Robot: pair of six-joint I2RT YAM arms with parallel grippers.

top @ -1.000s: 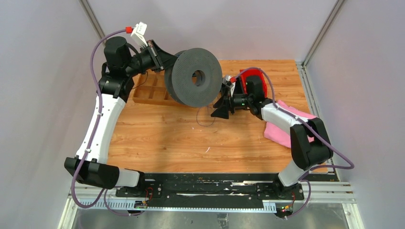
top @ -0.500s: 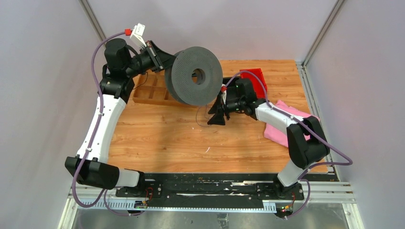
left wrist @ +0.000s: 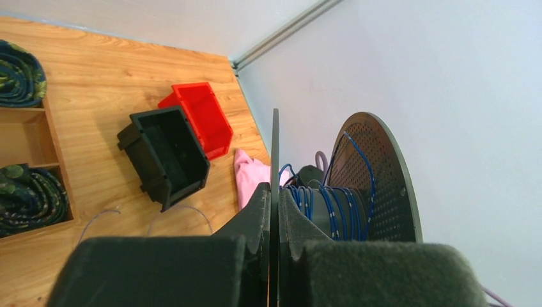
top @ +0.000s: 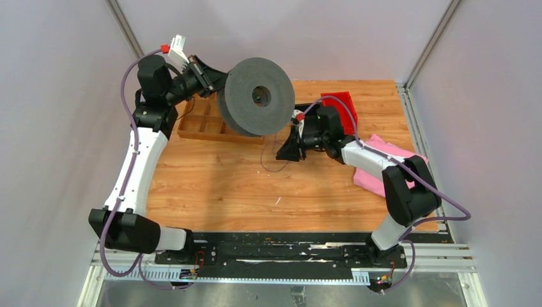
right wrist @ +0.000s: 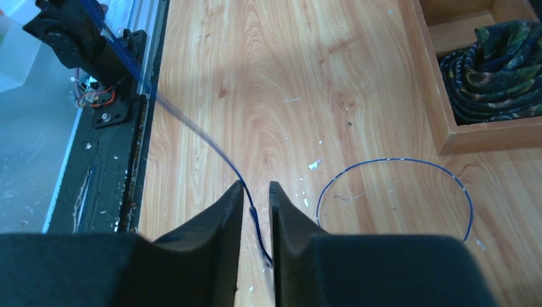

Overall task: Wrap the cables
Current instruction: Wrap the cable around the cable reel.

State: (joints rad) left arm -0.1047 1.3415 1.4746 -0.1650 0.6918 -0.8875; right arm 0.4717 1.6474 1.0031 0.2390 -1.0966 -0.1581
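Grey spool [top: 246, 110] risen, left end effector [left wrist: 275, 199] clamping it; right end effector [right wrist: 255, 208] (barely parted) straddles cable [right wrist: 396, 160].

Top view: set high behind arm bases, whole table [top: 211, 185] covered. Left wrist: aimed beyond jaws, spool [left wrist: 377, 166] close ahead. Right wrist: aimed down past jaws, tabletop near. Wooden tray [right wrist: 498, 135] shared, apparently, by all.

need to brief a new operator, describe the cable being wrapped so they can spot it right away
Find the big grey spool that the left end effector holds above the wooden table. The cable drops from it and loops on the wood by the right end effector. It is hair-thin and dark blue, unlike the thick purple arm hoses.
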